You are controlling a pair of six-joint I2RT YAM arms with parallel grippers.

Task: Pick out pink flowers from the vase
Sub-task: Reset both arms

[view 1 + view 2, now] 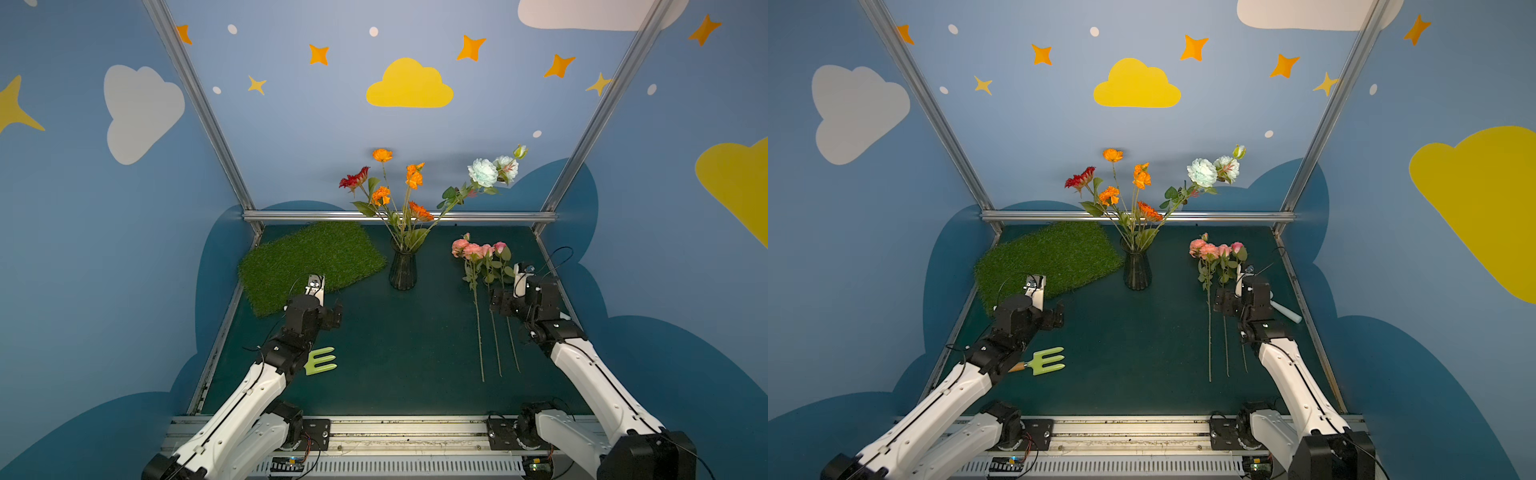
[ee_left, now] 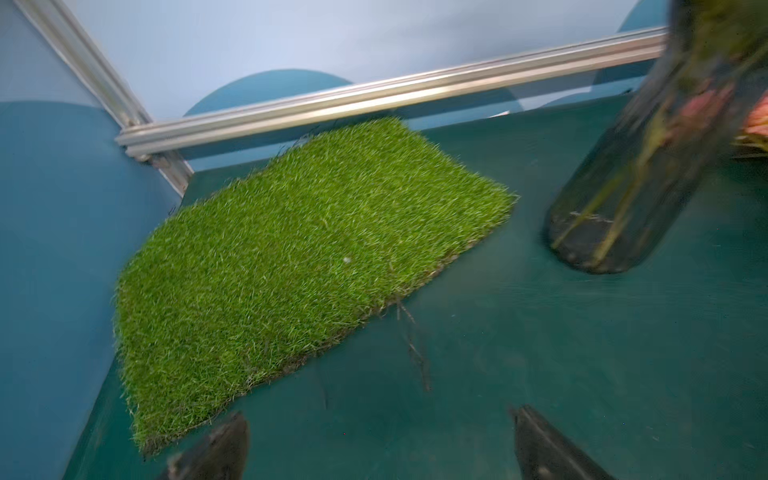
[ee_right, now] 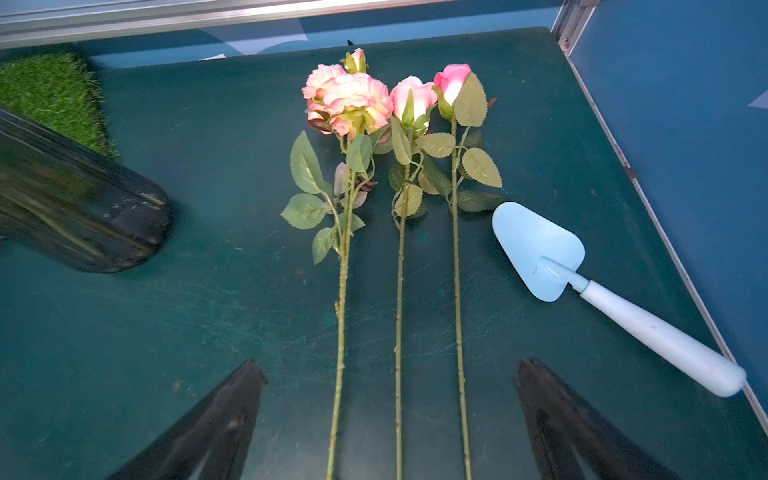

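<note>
Dark green matting covers my table, with blue walls of painted clouds and stars around it. Nearest me, a green fork lies beside my left arm. My left claw hangs over bare mat at the grass patch's near edge, jaws spread wide and holding nothing. My right claw hangs low over the stems of the pink flowers, its two black fingers wide apart on either side of them, gripping nothing and touching none that I can see. Those three flowers lie flat on the mat on my right, stems side by side and near parallel, heads pointing away from me: a ruffled peach-pink cluster, a light pink rose and a deeper pink bud. A pale blue trowel lies just right of them, near the table's edge, its blade close to the leaves. Further back, the grass patch sits at the left. The vase stands upright mid-table, well apart from the pink flowers, holding orange flowers, a red flower and white blooms leaning right.
</note>
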